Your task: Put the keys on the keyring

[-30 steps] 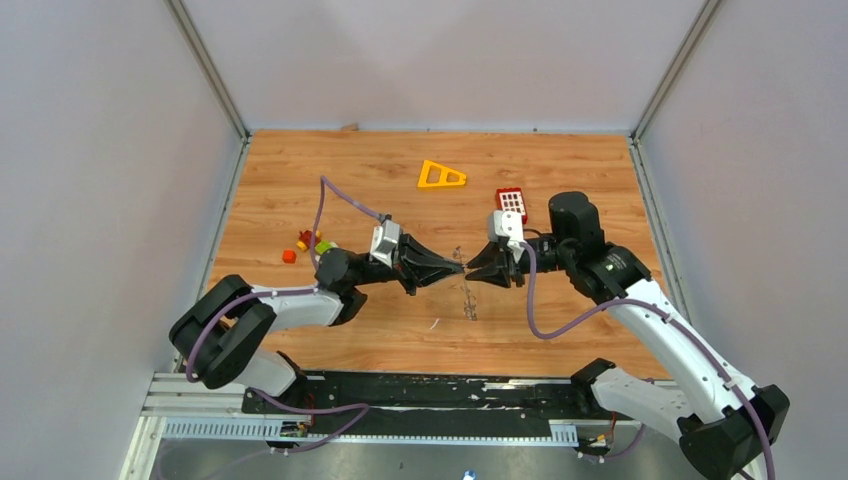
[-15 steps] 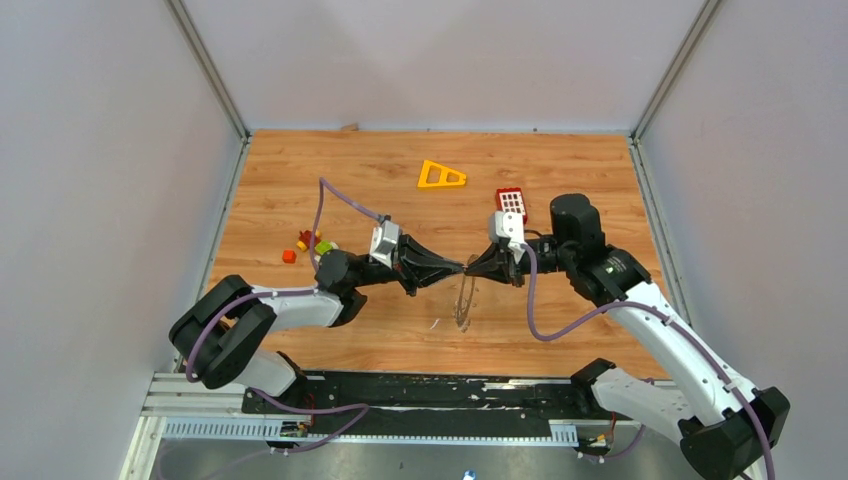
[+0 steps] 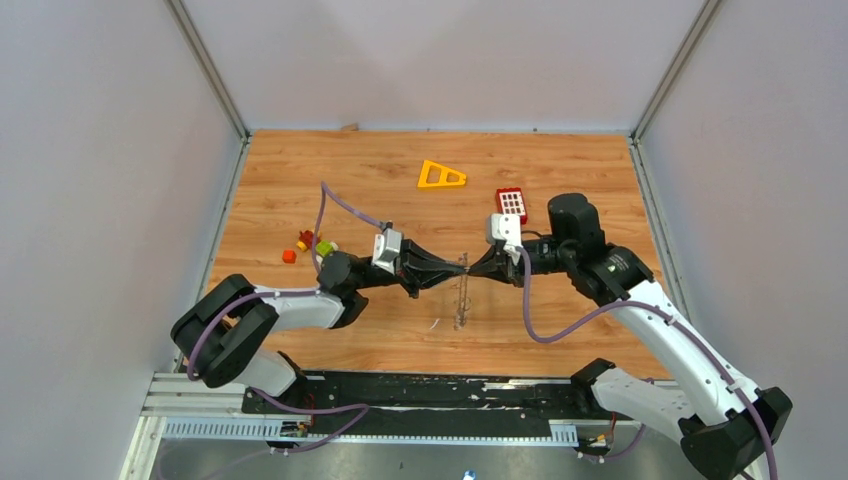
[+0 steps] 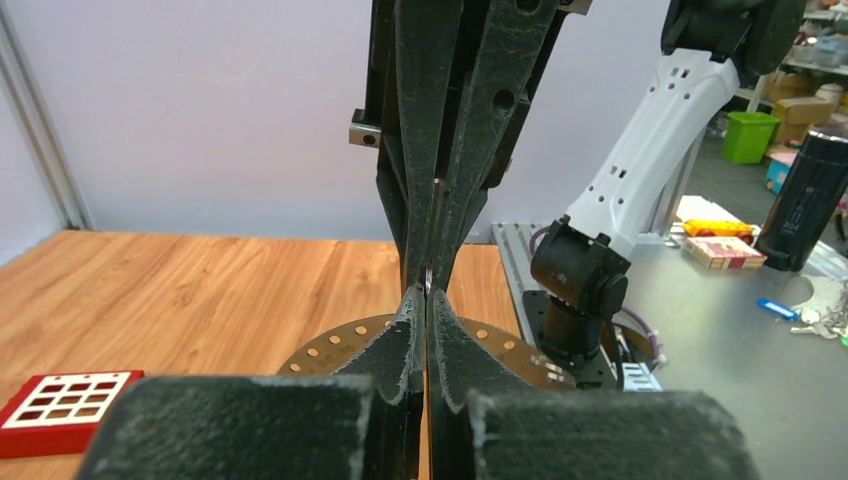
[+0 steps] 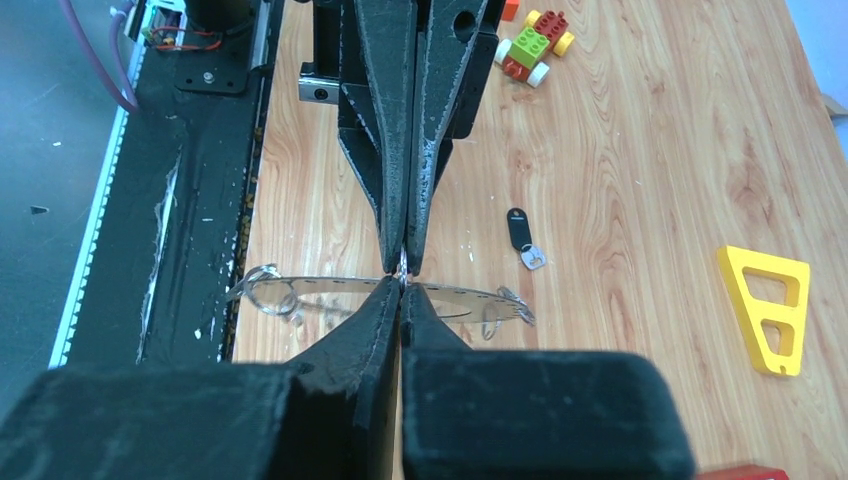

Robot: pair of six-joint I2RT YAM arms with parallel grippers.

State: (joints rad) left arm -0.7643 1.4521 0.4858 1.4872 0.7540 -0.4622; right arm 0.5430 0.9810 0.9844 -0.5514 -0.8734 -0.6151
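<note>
Tip to tip, left pincer (image 4: 427,296) and right pincer (image 5: 401,288) both pinch the keyring (image 5: 450,295); keys (image 5: 516,230) lie apart

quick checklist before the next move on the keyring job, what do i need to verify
1. left gripper grip on the keyring: ok, shut on its rim.
2. right gripper grip: ok, shut on the rim, tip to tip with the left.
3. key on the ring: not ok, it lies on the table, apart from the ring.
4. A gripper free to fetch the key: not ok, both hold the ring.
5. Ring opened for threading: cannot tell.
</note>
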